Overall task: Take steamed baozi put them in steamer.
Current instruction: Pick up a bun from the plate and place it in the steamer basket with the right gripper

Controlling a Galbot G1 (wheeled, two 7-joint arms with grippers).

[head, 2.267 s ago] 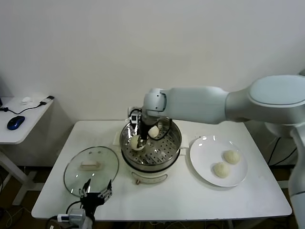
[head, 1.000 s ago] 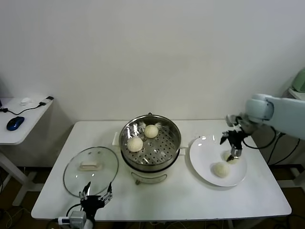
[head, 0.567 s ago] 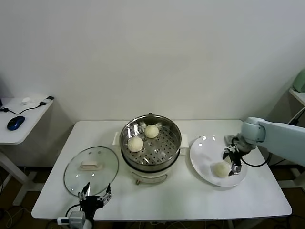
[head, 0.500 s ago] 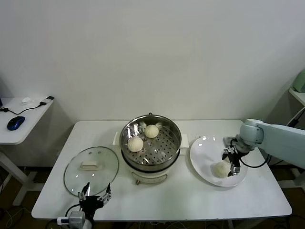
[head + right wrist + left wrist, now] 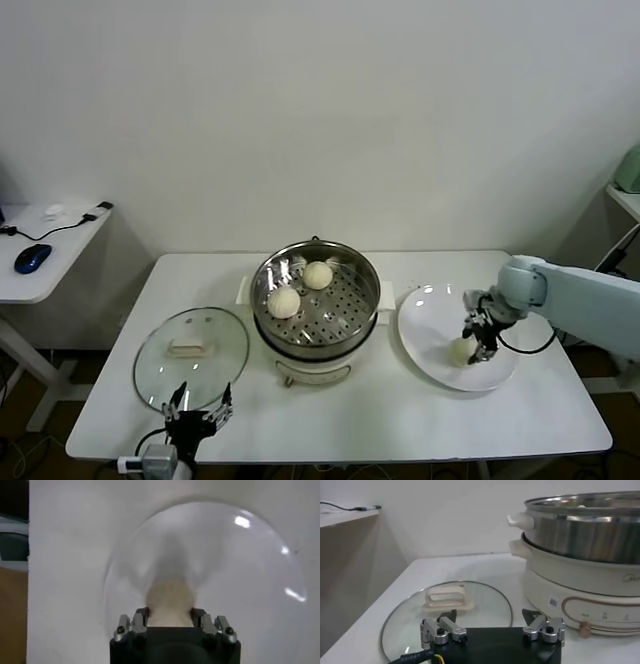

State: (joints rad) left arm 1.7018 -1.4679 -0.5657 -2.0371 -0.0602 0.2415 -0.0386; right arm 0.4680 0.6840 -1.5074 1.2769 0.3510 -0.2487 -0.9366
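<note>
Right pincer (image 5: 478, 340) grips a baozi (image 5: 170, 605) on the plate (image 5: 425, 345), lower right; next, lift toward the steamer (image 5: 316, 300) at centre.

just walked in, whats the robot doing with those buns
It is moving steamed baozi from the white plate into the steamer. Two baozi sit on the perforated tray. The right gripper is down on the plate with its fingers around one baozi. The left gripper waits open by the glass lid.

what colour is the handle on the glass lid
Cream-white. The handle sits on top of the glass lid, seen best in the left wrist view.
</note>
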